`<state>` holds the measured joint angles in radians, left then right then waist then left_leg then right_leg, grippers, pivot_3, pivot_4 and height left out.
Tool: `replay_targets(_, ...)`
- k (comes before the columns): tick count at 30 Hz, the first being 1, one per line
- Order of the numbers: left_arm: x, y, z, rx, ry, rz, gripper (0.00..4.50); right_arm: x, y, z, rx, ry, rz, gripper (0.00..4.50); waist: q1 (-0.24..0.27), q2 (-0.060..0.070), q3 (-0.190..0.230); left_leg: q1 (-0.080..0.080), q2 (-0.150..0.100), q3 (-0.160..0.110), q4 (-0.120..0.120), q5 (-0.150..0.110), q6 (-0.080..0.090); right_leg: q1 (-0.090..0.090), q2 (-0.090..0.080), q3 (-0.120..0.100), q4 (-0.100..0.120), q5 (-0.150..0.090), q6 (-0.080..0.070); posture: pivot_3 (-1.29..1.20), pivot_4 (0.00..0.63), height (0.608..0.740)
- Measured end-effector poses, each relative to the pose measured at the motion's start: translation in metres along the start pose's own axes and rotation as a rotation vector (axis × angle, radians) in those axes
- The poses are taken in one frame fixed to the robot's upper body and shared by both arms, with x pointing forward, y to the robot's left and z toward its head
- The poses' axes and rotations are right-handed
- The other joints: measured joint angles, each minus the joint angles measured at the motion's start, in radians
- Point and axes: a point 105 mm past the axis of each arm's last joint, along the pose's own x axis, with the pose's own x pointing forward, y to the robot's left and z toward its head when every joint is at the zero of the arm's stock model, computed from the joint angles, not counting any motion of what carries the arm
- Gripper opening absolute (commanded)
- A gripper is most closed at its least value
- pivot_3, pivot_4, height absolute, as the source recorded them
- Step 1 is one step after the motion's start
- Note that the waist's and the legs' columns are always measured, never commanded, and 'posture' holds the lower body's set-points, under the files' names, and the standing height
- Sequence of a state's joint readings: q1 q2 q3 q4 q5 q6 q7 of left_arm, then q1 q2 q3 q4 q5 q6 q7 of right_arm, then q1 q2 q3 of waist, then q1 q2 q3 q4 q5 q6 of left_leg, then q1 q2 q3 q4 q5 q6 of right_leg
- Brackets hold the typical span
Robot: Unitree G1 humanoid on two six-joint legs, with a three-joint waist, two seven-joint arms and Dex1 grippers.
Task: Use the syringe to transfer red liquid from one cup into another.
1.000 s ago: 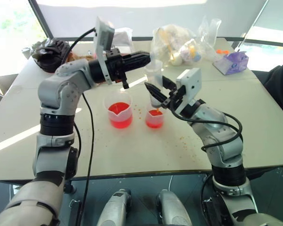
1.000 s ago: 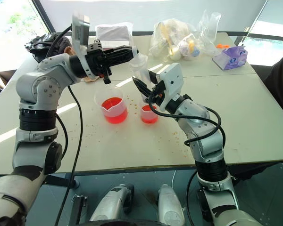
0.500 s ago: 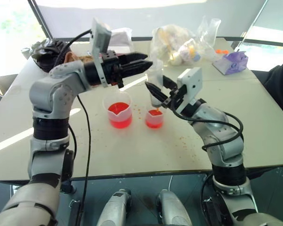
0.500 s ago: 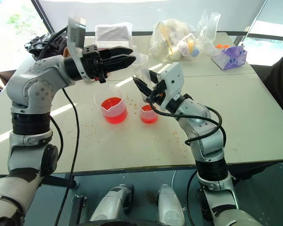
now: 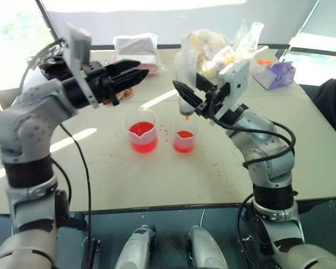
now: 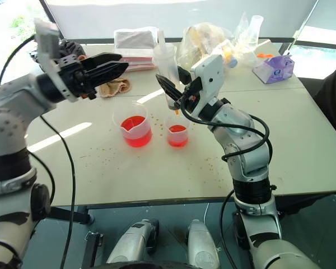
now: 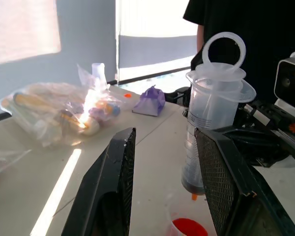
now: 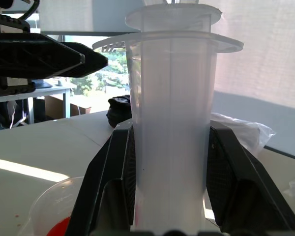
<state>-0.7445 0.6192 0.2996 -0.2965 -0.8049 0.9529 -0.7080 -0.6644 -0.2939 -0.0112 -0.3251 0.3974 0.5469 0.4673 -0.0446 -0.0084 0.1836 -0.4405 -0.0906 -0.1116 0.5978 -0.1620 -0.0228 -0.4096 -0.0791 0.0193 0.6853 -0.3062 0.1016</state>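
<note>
Bright daylight enters through the rear windows, blowing them out white. Sunlit streaks glare across the pale beige tabletop [image 5: 157, 168]. The left arm's black two-fingered pincer [image 5: 135, 74] looks slightly motion-blurred.

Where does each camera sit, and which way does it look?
Head views: from the head, down over the table; both arms, both cups.
Left wrist view: along the open left tool toward the syringe.
Right wrist view: along the right tool, shut on the syringe.
Shared: the syringe, above the smaller cup.
</note>
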Motion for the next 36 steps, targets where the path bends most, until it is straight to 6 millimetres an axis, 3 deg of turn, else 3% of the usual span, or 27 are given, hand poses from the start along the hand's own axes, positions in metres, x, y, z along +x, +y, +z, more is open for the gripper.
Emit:
replay_targets(5, -0.019, -0.020, -0.018, -0.046, 0.064, -0.007, 2.02, 0.000, -0.051, 0.007, -0.020, 0.181, -0.162, 1.32, 0.007, -0.001, 0.000, 0.000, 0.000, -0.001, 0.000, 0.000, 0.000, 0.001, 0.000, -0.001, 0.000, 0.000, 0.000, 0.00, 0.150, 0.736)
replay_targets(13, -0.024, -0.047, -0.033, -0.123, 0.089, -0.058, 2.02, -0.003, -0.096, -0.023, 0.249, 0.530, -0.367, 1.32, 0.008, 0.000, 0.000, 0.000, 0.000, 0.000, 0.000, 0.000, 0.000, 0.001, -0.001, 0.000, -0.001, 0.000, -0.001, 0.00, 0.150, 0.736)
replay_targets(16, -0.027, -0.051, -0.036, -0.134, 0.104, -0.057, 2.02, -0.018, -0.096, -0.053, 0.244, 0.839, -0.372, 1.32, 0.006, 0.000, 0.000, 0.000, 0.000, 0.001, 0.000, -0.001, 0.001, 0.001, -0.001, 0.000, -0.001, 0.000, -0.001, 0.00, 0.150, 0.736)
replay_targets(19, -0.034, -0.051, -0.042, -0.122, 0.147, -0.034, 2.02, -0.037, -0.083, -0.087, 0.322, 1.057, -0.338, 1.32, 0.003, 0.000, 0.000, -0.001, 0.000, 0.002, 0.000, -0.001, 0.001, 0.000, -0.001, 0.000, -0.002, 0.000, -0.001, 0.00, 0.150, 0.736)
replay_targets(28, -0.053, -0.053, -0.055, -0.141, 0.198, 0.014, 2.02, -0.058, -0.069, -0.119, 0.365, 1.235, -0.332, 1.32, 0.003, 0.000, 0.000, -0.001, 0.000, 0.002, 0.000, -0.001, 0.002, 0.000, -0.001, 0.000, -0.002, 0.000, -0.001, 0.00, 0.150, 0.736)
replay_targets(34, -0.056, -0.057, -0.061, -0.174, 0.202, 0.025, 2.06, -0.066, -0.065, -0.133, 0.369, 1.285, -0.350, 4.31, 0.005, 0.000, 0.000, -0.001, 0.000, 0.002, 0.000, -0.001, 0.002, 0.000, -0.001, 0.000, -0.002, 0.000, -0.001, 0.00, 0.150, 0.736)
replay_targets(36, -0.056, -0.060, -0.062, -0.186, 0.204, 0.016, 2.06, -0.068, -0.065, -0.134, 0.370, 1.291, -0.354, 4.42, 0.005, 0.000, 0.000, -0.001, 0.000, 0.002, 0.000, -0.001, 0.002, 0.000, -0.001, 0.000, -0.002, 0.000, -0.001, 0.00, 0.150, 0.736)
